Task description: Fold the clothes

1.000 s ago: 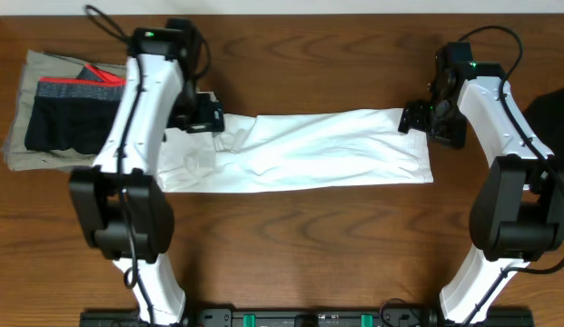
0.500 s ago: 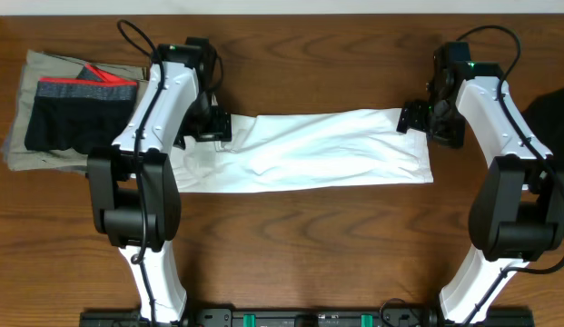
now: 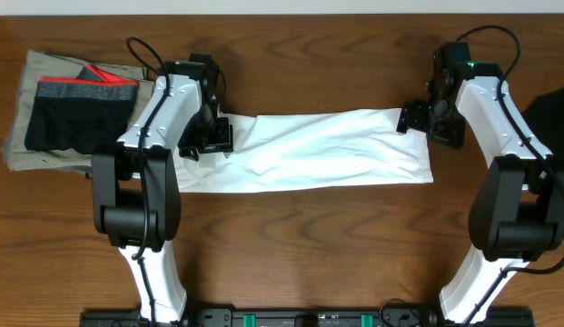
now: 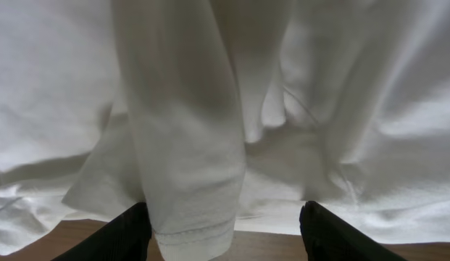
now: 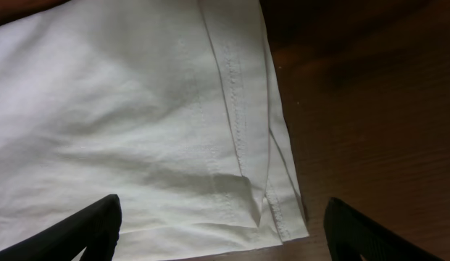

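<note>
Overhead: a thin white cloth T-shirt [image 3: 327, 150], folded into a long band, lies across the middle of the brown wooden table [image 3: 291, 254]. The left gripper [image 3: 209, 136] has shifted onto its left end. The right gripper [image 3: 416, 118] stays at its far right corner.
Left wrist: jaws apart, straddling a raised fold [image 4: 188, 130] of the T-shirt.
Right wrist: jaws wide apart over the T-shirt's stitched hem [image 5: 235, 109].

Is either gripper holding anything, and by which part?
Nothing is held. The left gripper, open, straddles a hemmed fold of the white T-shirt; the right gripper is open over its corner.

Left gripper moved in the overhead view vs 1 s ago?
Yes. The left gripper slid toward the table near edge, over the white T-shirt left end; the black shorts stayed put.
</note>
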`<state>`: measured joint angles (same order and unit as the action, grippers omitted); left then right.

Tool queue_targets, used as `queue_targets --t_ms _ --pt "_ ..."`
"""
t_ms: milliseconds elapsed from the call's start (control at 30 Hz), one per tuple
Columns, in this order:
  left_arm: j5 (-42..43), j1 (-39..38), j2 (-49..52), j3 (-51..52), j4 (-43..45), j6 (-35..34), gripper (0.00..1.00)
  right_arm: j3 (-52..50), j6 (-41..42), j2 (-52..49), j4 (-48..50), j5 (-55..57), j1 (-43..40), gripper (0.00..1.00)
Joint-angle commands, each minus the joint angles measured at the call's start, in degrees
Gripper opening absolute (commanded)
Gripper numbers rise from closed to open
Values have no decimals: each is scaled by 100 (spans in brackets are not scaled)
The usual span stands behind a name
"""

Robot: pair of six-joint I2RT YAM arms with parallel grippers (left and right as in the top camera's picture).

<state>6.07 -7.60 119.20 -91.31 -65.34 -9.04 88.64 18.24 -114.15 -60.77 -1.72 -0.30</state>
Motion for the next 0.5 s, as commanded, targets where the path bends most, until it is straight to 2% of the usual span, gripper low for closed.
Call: queue_targets --t_ms 0,133,233,267,300,467 --pt "39 17 74 2 20 46 58 -37 -52 59 -13 -24 136 88" --pt "39 50 74 2 55 44 31 -37 -52 59 -13 -24 157 88" --pt "37 133 74 2 50 44 19 -37 -52 59 -9 -24 177 88" --pt "35 184 74 2 44 44 10 -37 -52 59 -11 -24 177 88" --pt "35 208 74 2 35 44 6 -37 -52 59 -13 -24 177 88" --pt "-111 446 70 -31 -17 44 6 -37 -52 59 -13 -24 190 88"
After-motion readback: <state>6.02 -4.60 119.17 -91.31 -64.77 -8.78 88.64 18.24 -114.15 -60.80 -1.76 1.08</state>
